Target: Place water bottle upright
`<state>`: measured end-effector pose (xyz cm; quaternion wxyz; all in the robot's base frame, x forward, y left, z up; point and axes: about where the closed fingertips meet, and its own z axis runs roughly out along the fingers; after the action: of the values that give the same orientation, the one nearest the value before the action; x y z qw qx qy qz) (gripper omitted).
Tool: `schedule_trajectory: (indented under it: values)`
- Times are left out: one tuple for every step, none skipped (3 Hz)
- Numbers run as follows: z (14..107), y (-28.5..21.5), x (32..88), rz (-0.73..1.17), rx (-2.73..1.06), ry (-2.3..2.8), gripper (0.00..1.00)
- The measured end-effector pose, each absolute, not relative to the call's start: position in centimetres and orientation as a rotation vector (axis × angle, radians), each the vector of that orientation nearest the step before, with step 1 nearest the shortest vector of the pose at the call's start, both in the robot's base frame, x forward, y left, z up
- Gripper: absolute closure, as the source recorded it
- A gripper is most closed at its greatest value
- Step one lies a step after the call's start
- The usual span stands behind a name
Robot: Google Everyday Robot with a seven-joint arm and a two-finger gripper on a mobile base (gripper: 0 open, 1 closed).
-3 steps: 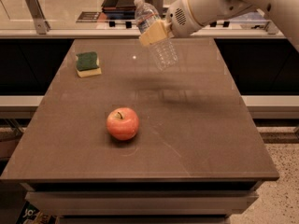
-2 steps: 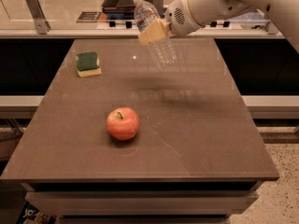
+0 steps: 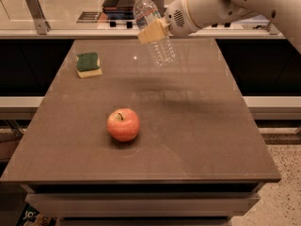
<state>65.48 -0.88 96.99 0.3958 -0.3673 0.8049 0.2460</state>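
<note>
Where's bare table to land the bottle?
The table's right half in view, from below the gripper holding the water bottle to the front edge, is bare. So is the patch between sponge and apple. Busiest: left side.

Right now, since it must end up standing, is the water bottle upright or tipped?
Tipped. The hand holds the water bottle in the air above the table, its capped end leaning up-left, its base lower right.

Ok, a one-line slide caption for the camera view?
The gripper holds the water bottle tilted, cap up, in the air over the table; apple and sponge rest on it.
</note>
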Motion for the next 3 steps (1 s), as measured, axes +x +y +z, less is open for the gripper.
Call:
schedule_trajectory:
  values:
    - [97.6, -0.6, 65.8, 0.569, -0.931, 1.901, 1.00]
    - [97.6, -0.5, 66.4, 0.528, -0.919, 1.773, 1.00]
    - [97.3, -0.7, 67.6, 0.528, -0.917, 1.685, 1.00]
